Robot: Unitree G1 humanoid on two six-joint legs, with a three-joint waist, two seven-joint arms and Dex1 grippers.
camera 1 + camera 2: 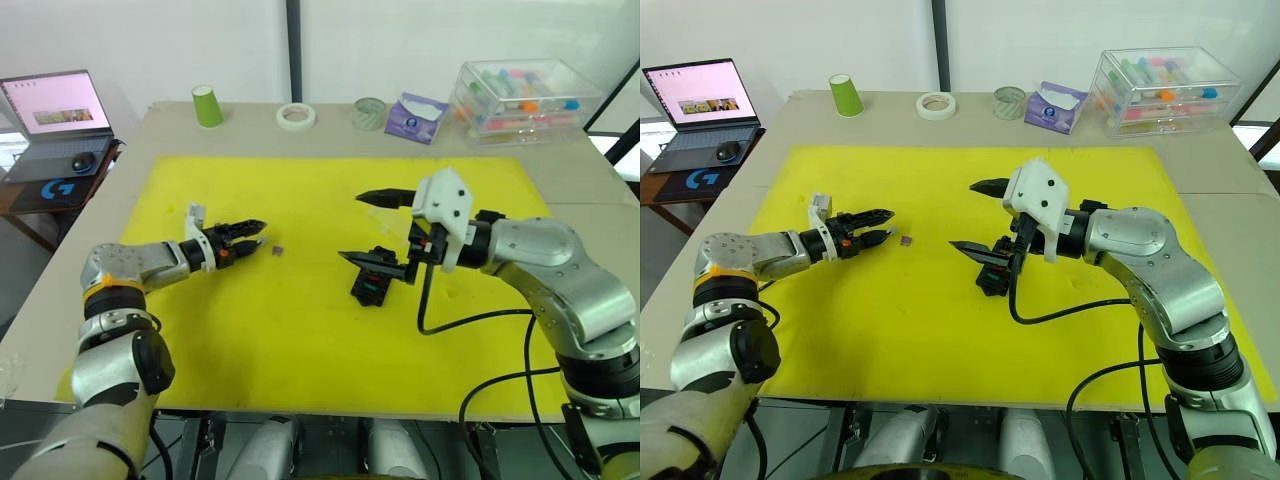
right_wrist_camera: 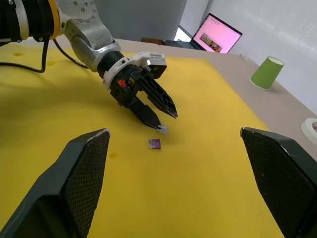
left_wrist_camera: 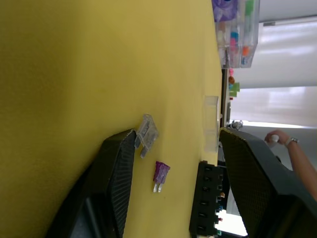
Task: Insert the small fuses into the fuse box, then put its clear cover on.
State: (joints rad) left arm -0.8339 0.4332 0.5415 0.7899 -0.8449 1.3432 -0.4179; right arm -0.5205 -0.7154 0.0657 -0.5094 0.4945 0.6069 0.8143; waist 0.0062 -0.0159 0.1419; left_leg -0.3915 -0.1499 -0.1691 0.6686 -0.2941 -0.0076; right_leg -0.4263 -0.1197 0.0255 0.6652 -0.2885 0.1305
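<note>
On the yellow mat [image 1: 300, 340] my left gripper [image 1: 262, 232] is open. A grey fuse [image 3: 146, 134] lies on the mat against the tip of one of its fingers [image 3: 114, 173]. A purple fuse [image 1: 277, 250] lies just beyond, in line with the gap between the fingers. The black fuse box [image 1: 372, 285] sits mid-mat with some coloured fuses in its slots. My right gripper [image 1: 375, 230] is open wide, its lower finger [image 1: 365, 262] over the box. The clear cover [image 3: 211, 121] lies flat beside the box.
Along the table's far edge stand a green cup [image 1: 207, 105], a tape roll [image 1: 296, 116], a clear roll [image 1: 369, 113], a purple tissue pack [image 1: 416, 117] and a large clear storage box [image 1: 520, 100]. A laptop [image 1: 55, 110] sits far left. A person's hand [image 3: 280, 138] is beyond the table.
</note>
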